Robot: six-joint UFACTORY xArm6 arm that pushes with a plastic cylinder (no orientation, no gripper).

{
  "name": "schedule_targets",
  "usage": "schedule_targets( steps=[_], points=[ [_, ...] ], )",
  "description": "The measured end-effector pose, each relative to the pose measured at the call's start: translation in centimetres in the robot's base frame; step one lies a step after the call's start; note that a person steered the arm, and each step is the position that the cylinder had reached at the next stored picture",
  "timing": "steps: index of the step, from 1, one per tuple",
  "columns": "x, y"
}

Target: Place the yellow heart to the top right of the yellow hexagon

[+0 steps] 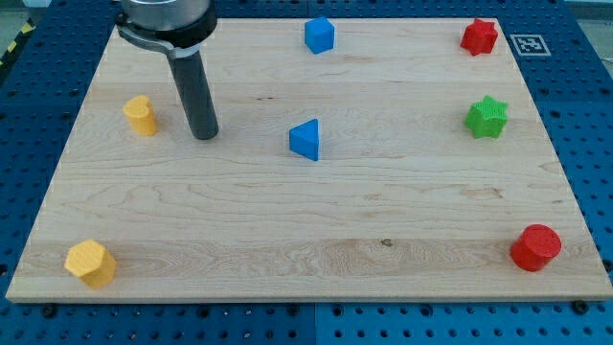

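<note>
One yellow heart sits near the board's left edge, my tip just right.

One camera covers it all, perched above the near long edge of the wooden board and tilted down and forward, so the far edge sits at the view's top and looks shorter than the near one. It stands back enough to catch almost the whole board, blue pegboard table showing round the sides and below. The rod comes in from the view's top left, its mount cropped by the frame, and my tip lands left of centre. Everything to the right of my tip stretches wide across the frame; a printed marker sits at the top right corner.
</note>
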State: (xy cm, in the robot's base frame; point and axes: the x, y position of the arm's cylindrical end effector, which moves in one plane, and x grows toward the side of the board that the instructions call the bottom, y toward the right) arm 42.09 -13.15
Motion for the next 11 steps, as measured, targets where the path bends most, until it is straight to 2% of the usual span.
schedule_targets(
  steps=[1, 2, 6, 7, 8, 9, 10, 11],
  points=[
    [-0.6, 0.0],
    [-3.5, -0.4],
    [-4.7, -7.1],
    [-6.1, -9.6],
    [-8.1, -9.4],
    [-6.5, -10.9],
    [-3.2, -10.9],
    [-1.8, -10.1]
  ],
)
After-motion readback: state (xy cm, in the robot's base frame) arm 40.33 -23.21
